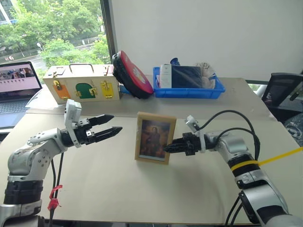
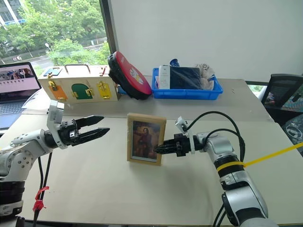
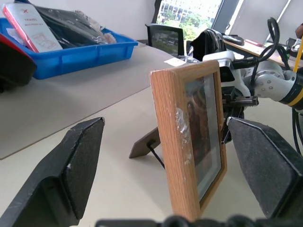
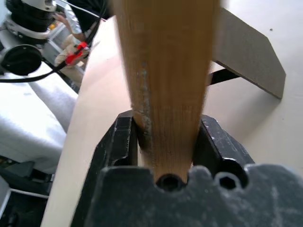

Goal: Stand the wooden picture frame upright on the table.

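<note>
Both my jaws differ: right gripper straddles the upright picture frame on the counter, grip unclear; left gripper wide.

The beige tabletop carried the wooden picture frame, which stood upright near its middle, portrait facing the robot, propped on the fold-out stand behind it. Along the far edge sat a cream wooden box with coloured doors, a red and black round case leaning just beside it, and a blue tray holding dark and white items. At the far left corner lay an open laptop.
</note>
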Controlling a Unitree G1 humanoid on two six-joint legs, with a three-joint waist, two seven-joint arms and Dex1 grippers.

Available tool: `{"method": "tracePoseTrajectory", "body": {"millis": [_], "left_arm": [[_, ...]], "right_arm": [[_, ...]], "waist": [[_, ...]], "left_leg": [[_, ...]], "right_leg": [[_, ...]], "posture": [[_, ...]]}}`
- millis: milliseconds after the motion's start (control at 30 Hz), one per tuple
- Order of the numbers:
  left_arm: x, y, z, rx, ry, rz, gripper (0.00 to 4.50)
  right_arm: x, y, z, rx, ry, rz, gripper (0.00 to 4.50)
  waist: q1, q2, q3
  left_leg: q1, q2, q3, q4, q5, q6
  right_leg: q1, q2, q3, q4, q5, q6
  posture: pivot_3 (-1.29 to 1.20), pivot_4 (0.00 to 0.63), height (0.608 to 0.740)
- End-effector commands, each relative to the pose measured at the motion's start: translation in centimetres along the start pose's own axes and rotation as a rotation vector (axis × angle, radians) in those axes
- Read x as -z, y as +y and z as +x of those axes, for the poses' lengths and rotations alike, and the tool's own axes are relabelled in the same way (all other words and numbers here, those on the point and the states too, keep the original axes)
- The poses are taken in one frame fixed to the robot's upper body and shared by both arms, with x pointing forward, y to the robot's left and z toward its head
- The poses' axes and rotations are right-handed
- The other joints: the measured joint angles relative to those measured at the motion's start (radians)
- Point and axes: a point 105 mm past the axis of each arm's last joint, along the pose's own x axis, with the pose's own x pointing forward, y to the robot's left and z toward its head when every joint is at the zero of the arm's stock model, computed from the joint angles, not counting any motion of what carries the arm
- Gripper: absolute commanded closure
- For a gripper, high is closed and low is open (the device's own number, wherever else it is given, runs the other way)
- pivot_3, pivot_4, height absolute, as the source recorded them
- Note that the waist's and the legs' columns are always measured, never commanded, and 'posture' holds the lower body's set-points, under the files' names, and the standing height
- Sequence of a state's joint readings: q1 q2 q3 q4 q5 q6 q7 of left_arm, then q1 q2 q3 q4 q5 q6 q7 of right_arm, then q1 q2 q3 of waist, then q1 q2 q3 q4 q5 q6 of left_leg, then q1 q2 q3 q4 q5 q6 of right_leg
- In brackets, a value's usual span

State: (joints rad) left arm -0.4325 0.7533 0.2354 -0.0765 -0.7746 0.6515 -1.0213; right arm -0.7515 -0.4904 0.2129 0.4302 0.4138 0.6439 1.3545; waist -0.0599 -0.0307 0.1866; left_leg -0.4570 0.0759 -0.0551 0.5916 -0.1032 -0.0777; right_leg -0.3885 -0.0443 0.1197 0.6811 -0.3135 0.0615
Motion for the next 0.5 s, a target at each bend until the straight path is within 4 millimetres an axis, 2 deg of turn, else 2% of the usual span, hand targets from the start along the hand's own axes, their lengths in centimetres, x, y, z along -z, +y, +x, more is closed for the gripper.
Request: {"method": "tracePoseTrajectory", "body": {"millis": [33, 133, 367, 433, 500], "left_arm": [[-0.7, -0.5, 0.1, 0.016, 0.01, 0.079, 0.0], [-0.7, -0.5, 0.2, 0.027, 0.019, 0.106, 0.0], [-0.4, 0.2, -0.7, -0.043, 0.08, 0.16, 0.0], [-0.1, 1.0, -1.3, -0.123, 0.115, 0.191, 0.0], [0.7, 0.8, -1.9, -0.14, 0.162, 0.229, 0.0]], "right_arm": [[-1.5, 1.6, -0.5, 0.007, -0.004, -0.048, 0.96], [-2.1, 2.3, -1.5, 0.039, -0.011, -0.067, 0.08], [-1.5, 3.6, -8.5, 0.229, -0.028, -0.099, 0.03], [-1.6, 4.6, -10.1, 0.272, -0.048, -0.163, 0.03], [-2.0, 5.9, -10.8, 0.313, -0.061, -0.302, 0.03]], "waist": [[0.002, 0.0, 0.0], [0.005, 0.0, 0.0], [0.023, 0.0, 0.0], [0.022, 0.0, 0.0], [0.018, 0.0, 0.0]], "left_leg": [[0.0, 0.0, 0.0, 0.0, 0.0, 0.0], [-0.001, 0.0, 0.0, 0.0, 0.0, 0.0], [-0.002, 0.0, 0.0, 0.0, 0.0, 0.0], [-0.002, 0.0, 0.001, 0.0, -0.001, 0.001], [-0.002, 0.0, 0.001, -0.001, -0.001, 0.001]], "right_leg": [[0.0, 0.0, 0.0, 0.0, 0.0, 0.0], [-0.001, 0.0, 0.0, 0.0, 0.0, 0.0], [0.0, -0.001, 0.0, -0.003, 0.0, 0.0], [0.0, -0.001, 0.0, -0.003, 0.0, 0.0], [0.0, 0.0, 0.0, -0.003, 0.0, 0.0]], "posture": [[0.0, 0.15, 0.731], [0.0, 0.15, 0.731], [0.0, 0.15, 0.731], [0.0, 0.15, 0.731], [0.0, 0.15, 0.731]]}}
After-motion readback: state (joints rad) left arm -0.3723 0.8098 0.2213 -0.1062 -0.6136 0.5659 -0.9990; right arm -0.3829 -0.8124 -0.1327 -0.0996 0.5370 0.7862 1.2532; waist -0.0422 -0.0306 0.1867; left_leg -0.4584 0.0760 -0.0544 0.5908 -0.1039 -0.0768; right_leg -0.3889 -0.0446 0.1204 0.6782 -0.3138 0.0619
